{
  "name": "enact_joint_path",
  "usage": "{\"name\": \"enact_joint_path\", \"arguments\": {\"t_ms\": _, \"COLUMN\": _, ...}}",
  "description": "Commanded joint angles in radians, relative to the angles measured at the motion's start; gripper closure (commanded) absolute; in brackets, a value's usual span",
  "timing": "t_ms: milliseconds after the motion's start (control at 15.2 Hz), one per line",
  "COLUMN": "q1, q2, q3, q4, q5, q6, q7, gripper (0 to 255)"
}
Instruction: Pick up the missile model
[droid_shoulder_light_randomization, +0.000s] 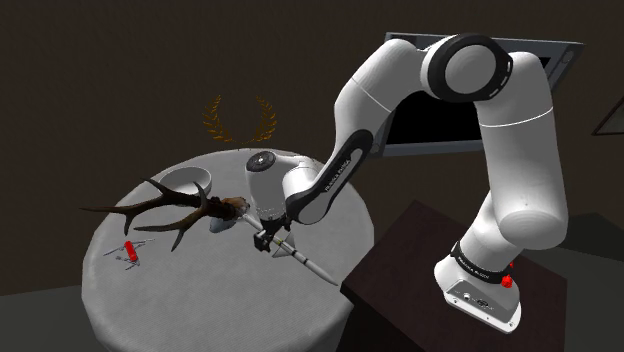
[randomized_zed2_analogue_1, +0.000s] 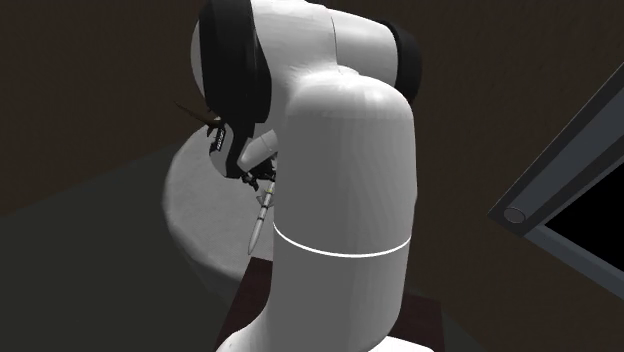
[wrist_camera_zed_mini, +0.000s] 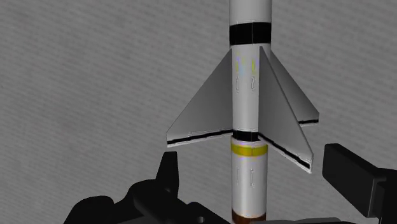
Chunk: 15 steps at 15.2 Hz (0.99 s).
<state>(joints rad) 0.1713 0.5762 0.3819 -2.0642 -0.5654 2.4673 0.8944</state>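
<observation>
Missile model (wrist_camera_zed_mini: 249, 121) lies flat on the round grey desk (droid_shoulder_light_randomization: 150, 290), on the side of the antler (droid_shoulder_light_randomization: 165, 208) that faces the stand (droid_shoulder_light_randomization: 400, 250), its nose pointing away from the antler toward the desk's rim. Our fingers (wrist_camera_zed_mini: 348, 175) stand wide apart on either side of its tail, behind the fins near the yellow band, touching nothing and holding nothing. We judge they straddle it there because the body is slim and clear of the fins. The arm (droid_shoulder_light_randomization: 500, 150) rises from the stand, folds at the elbow and reaches down, the hand pointing almost straight at the desk just beside the antler's base.
</observation>
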Motion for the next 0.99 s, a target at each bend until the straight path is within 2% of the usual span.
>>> {"name": "enact_joint_path", "arguments": {"t_ms": 0, "q1": 0.001, "q2": 0.004, "q3": -0.002, "q4": 0.001, "q5": -0.003, "q6": 0.003, "q7": 0.002, "gripper": 255}}
{"name": "enact_joint_path", "arguments": {"t_ms": 594, "q1": 0.001, "q2": 0.003, "q3": -0.002, "q4": 0.001, "q5": -0.002, "q6": 0.002, "q7": 0.002, "gripper": 255}}
{"name": "enact_joint_path", "arguments": {"t_ms": 924, "q1": -0.02, "q2": -0.055, "q3": 0.028, "q4": -0.013, "q5": 0.037, "q6": -0.038, "q7": -0.028, "gripper": 255}}
